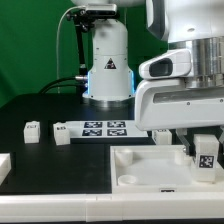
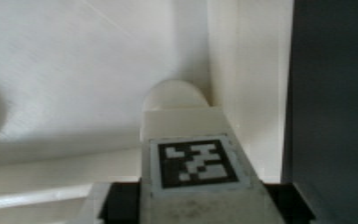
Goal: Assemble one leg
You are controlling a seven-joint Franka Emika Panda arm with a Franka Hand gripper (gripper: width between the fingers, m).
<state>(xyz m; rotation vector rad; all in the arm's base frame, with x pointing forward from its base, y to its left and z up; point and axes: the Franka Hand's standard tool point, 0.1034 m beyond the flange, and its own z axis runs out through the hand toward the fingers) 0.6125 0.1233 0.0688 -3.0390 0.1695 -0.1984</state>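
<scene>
My gripper (image 1: 205,155) is shut on a leg (image 1: 205,152), a stubby white block with a black-and-white tag, and holds it over the right side of the large white tray-like piece (image 1: 140,160). In the wrist view the leg (image 2: 190,140) fills the middle, its lower end at the tray's round corner socket (image 2: 87,60), with dark fingers (image 2: 286,205) on both sides of it. Whether the leg touches the tray cannot be told.
The marker board (image 1: 98,129) lies in the middle of the black table. Three loose white legs (image 1: 32,129) (image 1: 161,134) stand on the table, another white part (image 1: 3,165) at the exterior view's left edge. The robot base (image 1: 108,70) stands behind.
</scene>
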